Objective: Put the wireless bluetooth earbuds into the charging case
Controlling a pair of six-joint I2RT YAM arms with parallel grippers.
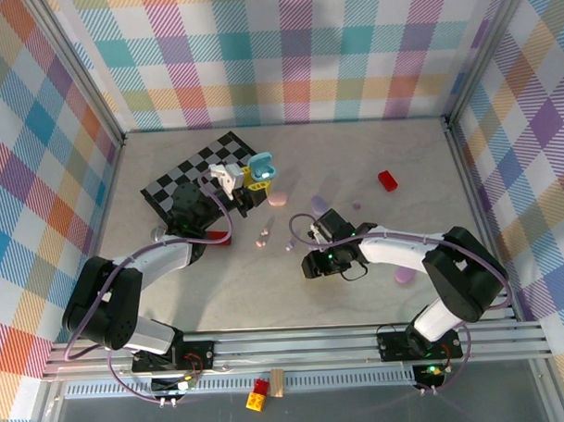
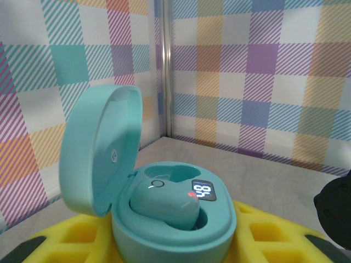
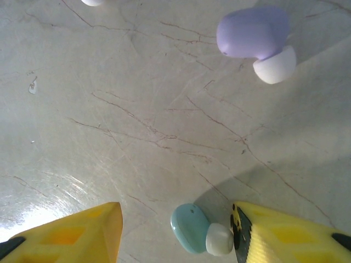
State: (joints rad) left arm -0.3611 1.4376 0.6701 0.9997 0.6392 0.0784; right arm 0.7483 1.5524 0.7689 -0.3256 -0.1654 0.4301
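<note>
I work in a robotics lab test cell, not a home or a shop. Pastel plaid panels (image 1: 286,53) wall in my pale, scratched table (image 1: 373,152) on three sides, joined by bare aluminium posts (image 2: 166,66). My left arm (image 1: 145,262) and right arm (image 1: 394,249) are bolted to a metal rail (image 1: 296,348) at the near edge, and a black-and-white checkerboard (image 1: 184,182) lies on the surface.

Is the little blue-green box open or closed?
Open. The teal case has its lid swung up, and one teal earbud sits inside.
</note>
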